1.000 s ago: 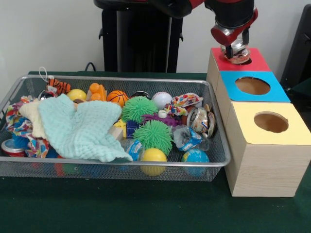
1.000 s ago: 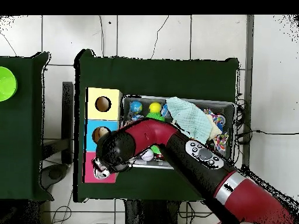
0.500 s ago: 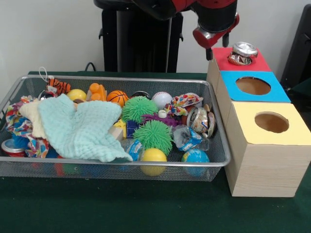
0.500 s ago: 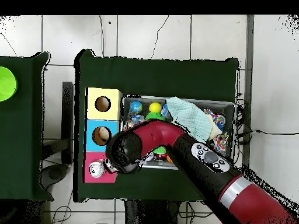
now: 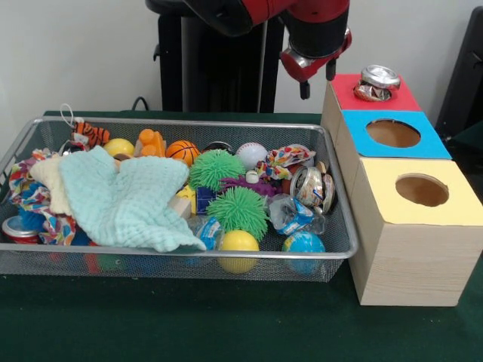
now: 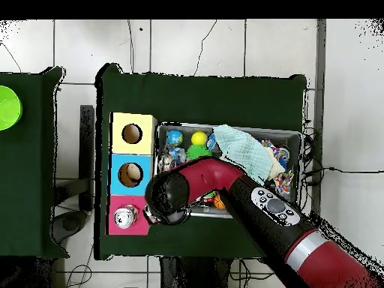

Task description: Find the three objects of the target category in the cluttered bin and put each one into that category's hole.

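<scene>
A crushed silver can (image 5: 377, 81) rests on the red top (image 5: 406, 99) of the wooden box, over its hole and sticking up; the overhead view shows the can (image 6: 126, 217) on that red section. My gripper (image 5: 317, 81) hangs open and empty, left of the red section and above the far right corner of the wire bin (image 5: 181, 122). Another crushed can (image 5: 311, 186) lies at the bin's right end, with a crumpled blue-labelled plastic bottle in front of it. In the overhead view the arm (image 6: 187, 191) covers part of the gripper.
The box also has a blue section with a hole (image 5: 392, 133) and a yellow section with a hole (image 5: 421, 190). A mint cloth (image 5: 124, 200), green spiky balls (image 5: 237, 211), a basketball (image 5: 182, 151) and other toys fill the bin. A red can (image 5: 19, 228) lies at its left end.
The gripper let go of the silver can on the red section, came down a little, and moved left toward the bin. The can stays on the red top.
</scene>
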Controlling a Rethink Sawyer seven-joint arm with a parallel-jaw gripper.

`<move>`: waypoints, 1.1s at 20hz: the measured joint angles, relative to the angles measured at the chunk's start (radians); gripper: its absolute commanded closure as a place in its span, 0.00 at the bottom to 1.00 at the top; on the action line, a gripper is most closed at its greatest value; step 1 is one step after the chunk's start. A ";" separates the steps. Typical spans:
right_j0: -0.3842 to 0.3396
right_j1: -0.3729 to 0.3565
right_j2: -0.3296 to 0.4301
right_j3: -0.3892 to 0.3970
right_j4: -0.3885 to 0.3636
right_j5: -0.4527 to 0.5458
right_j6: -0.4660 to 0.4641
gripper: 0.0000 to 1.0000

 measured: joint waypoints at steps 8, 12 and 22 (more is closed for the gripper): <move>-0.002 0.000 0.001 0.005 0.034 0.009 0.000 0.00; -0.009 0.001 0.011 0.015 0.066 0.010 0.000 0.00; -0.013 0.044 0.050 0.023 0.101 0.008 0.000 0.00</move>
